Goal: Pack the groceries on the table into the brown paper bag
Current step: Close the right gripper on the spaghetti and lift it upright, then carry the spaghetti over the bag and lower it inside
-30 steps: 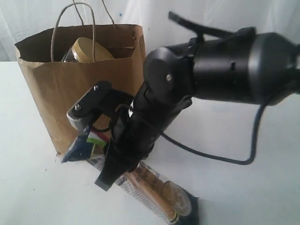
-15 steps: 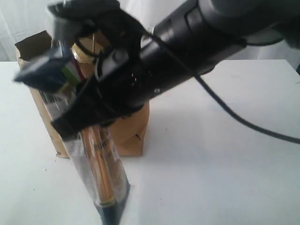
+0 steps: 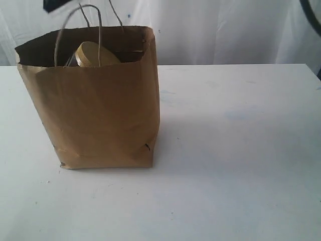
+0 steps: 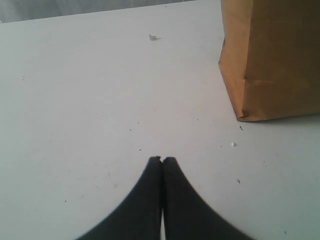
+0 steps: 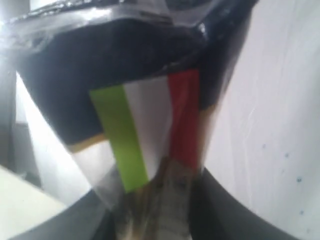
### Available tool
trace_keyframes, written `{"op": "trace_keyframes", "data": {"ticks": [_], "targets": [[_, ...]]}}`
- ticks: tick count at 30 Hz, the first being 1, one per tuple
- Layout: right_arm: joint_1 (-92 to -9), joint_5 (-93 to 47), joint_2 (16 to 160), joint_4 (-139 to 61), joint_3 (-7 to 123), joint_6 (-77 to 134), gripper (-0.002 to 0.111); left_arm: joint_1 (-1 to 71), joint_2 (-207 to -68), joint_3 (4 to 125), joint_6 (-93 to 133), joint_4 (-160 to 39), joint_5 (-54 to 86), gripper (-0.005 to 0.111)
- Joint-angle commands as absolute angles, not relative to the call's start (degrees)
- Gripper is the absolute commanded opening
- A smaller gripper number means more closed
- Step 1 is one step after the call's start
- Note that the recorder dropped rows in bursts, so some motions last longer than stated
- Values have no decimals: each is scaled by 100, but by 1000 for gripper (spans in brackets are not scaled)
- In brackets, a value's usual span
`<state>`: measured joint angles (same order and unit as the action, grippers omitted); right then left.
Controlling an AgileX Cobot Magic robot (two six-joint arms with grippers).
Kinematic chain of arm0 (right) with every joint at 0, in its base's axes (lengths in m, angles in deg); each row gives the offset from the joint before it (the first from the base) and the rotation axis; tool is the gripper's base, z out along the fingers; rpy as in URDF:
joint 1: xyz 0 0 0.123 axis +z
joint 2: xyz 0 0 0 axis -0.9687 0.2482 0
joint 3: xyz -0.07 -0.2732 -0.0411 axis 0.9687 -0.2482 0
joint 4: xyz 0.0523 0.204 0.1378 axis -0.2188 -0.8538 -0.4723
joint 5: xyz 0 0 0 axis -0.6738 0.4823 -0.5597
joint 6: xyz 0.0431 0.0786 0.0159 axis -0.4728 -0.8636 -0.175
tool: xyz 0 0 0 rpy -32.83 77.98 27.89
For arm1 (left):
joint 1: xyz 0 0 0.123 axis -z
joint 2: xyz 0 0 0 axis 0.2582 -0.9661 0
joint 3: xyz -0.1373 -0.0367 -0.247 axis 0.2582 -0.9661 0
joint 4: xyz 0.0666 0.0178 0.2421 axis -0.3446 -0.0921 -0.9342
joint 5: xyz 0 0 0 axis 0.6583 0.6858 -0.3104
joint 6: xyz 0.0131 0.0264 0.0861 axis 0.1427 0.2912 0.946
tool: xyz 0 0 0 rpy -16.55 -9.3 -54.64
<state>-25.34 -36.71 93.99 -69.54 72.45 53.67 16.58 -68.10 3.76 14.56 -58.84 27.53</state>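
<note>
Spaghetti pack (image 5: 145,125) pinched between right gripper (image 5: 155,217) jaws, close to wrist camera.

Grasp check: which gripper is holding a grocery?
The right gripper, clamped on the navy spaghetti pack with green-white-red stripes; the left gripper is shut, empty.

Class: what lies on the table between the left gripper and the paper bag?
Between left gripper and bag: bare table, just a tiny white crumb; left wrist view.

left gripper (image 4: 162,159) jaws pressed together over white table (image 4: 75,100); brown paper bag (image 4: 275,60) corner near, small white lump (image 4: 153,37) well apart.
</note>
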Motion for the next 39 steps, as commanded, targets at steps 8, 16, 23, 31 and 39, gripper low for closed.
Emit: {"op": "trace_keyframes", "data": {"ticks": [8, 16, 23, 31, 39], "targets": [[-2543, -4897, 9274, -6937, 7353, 6969, 0, 1698, -6787, 376, 1459, -5884, 2751, 0], [-2633, -5027, 9410, -6985, 7343, 7245, 0, 1698, -6787, 376, 1459, -5884, 2751, 0], [-3224, -5295, 10109, -6985, 7343, 6938, 0, 1698, -6787, 376, 1459, -5884, 2751, 0], [-3235, -5671, 10383, -6790, 7343, 5980, 0, 1698, -6787, 376, 1459, -5884, 2751, 0], [-3235, -5690, 10619, -6044, 7343, 4871, 0, 1698, -6787, 376, 1459, -5884, 2751, 0]]}}
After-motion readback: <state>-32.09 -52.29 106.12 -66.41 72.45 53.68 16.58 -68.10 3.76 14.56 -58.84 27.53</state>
